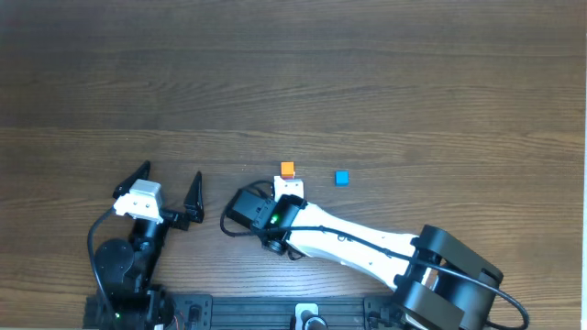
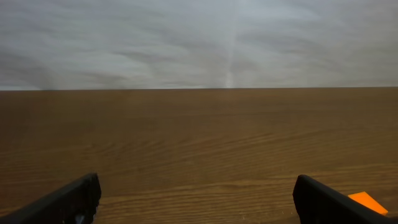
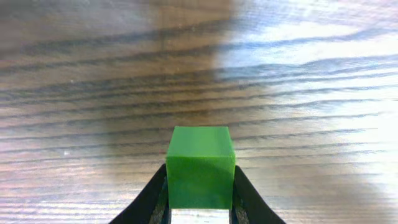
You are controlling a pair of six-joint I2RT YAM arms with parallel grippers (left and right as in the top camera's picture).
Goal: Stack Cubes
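The green cube [image 3: 200, 168] is gripped by the right tool [image 3: 200, 198], which is closed on its sides, with the orange cube [image 1: 287, 170] just ahead of the tool, where it could be toppled by an off-centre release.

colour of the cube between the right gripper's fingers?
Green: the small green cube shows best in the right wrist view.

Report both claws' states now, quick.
Left claw: open, holding nothing.
Right claw: closed on the green cube.
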